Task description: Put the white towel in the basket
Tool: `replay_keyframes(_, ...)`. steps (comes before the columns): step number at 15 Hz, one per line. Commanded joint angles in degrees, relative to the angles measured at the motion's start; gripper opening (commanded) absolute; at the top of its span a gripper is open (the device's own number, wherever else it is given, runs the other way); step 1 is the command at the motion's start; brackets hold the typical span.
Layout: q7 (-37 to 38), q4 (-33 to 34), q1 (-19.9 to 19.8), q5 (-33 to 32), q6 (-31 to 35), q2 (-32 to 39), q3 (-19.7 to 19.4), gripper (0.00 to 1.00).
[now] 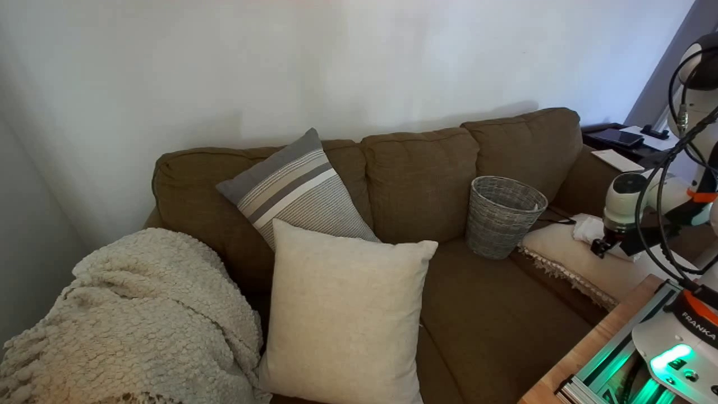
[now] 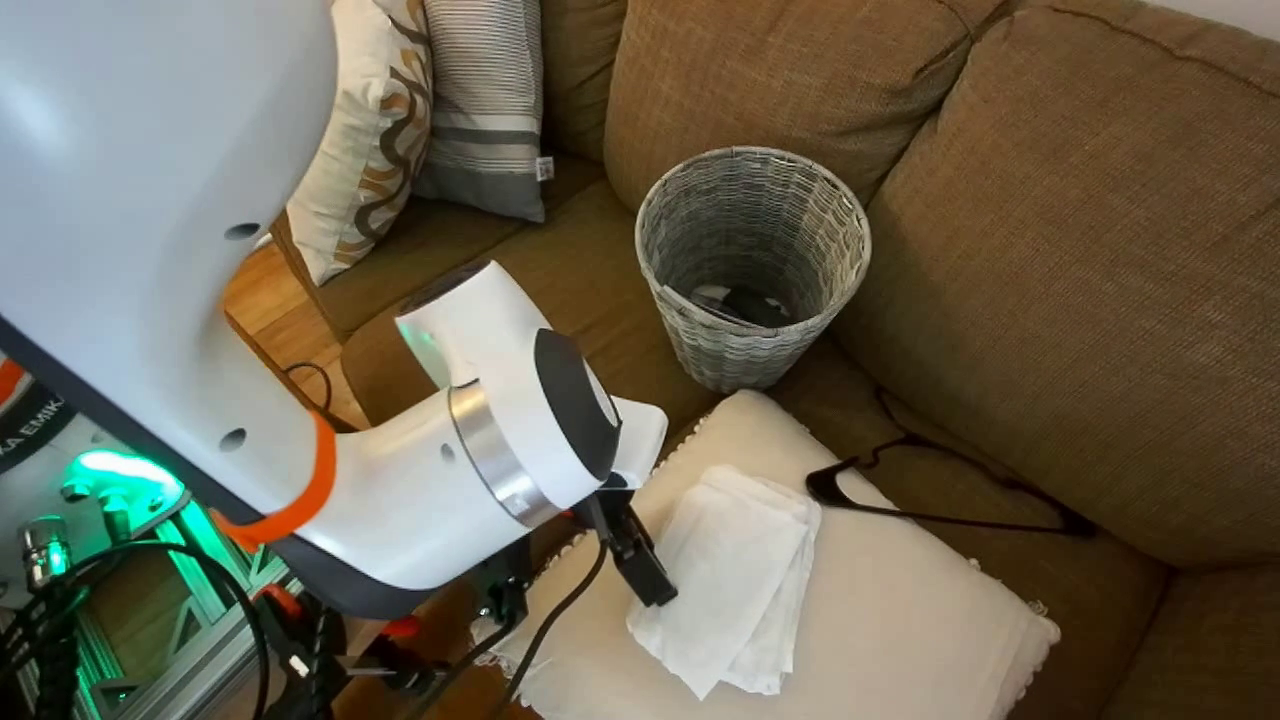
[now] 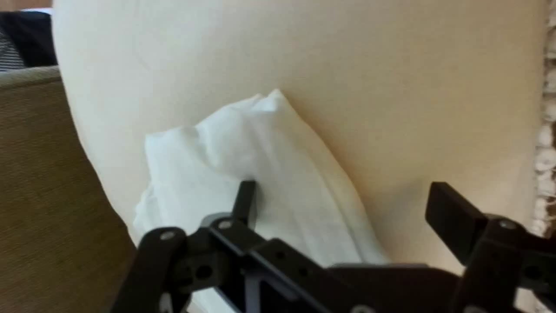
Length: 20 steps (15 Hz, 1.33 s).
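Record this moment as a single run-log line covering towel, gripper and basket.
white towel: ungrasped, on cream fringed pillow; Robotiq gripper: open, straddling towel's edge; wicker basket: on brown sofa

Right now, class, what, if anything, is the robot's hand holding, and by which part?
Nothing; the hand is open, and the white towel lies on the pillow.

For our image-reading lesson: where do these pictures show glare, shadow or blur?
In both exterior views, the green base light glares; in an exterior view, soft shadows darken the wall above the sofa; in the wrist view, a faint shadow lies on the cream pillow between the white towel and one fingertip, and the pillow's fringe looks blurred.
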Motion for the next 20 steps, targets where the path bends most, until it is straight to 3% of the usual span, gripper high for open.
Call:
replay_keyframes(1,1.2,2.6,-4.3,-7.2,4.9,0.5,3.0,1.00)
replay_keyframes(6,-0.2,7.1,-6.5,-15.3,2.6,5.2,4.8,1.00)
replay_keyframes(9,2.0,8.5,-8.2,-23.1,-4.7,6.7,8.4,0.97)
replay_keyframes(10,-3.0,7.4,-12.9,-22.5,-9.6,5.7,13.3,0.73)
replay_keyframes(12,-1.1,6.1,-13.2,-26.7,-15.3,4.4,15.7,0.71)
replay_keyframes(13,-5.3,5.6,-13.4,-22.6,-16.9,3.0,18.1,0.61)
replay_keyframes(15,-6.6,4.0,-13.7,-22.2,-18.0,0.8,20.7,0.47)
replay_keyframes(16,-5.8,3.6,-11.3,-22.1,-16.6,-0.4,19.3,0.38)
replay_keyframes(20,-6.1,0.4,-10.1,-22.0,-15.6,-4.1,19.5,0.08)
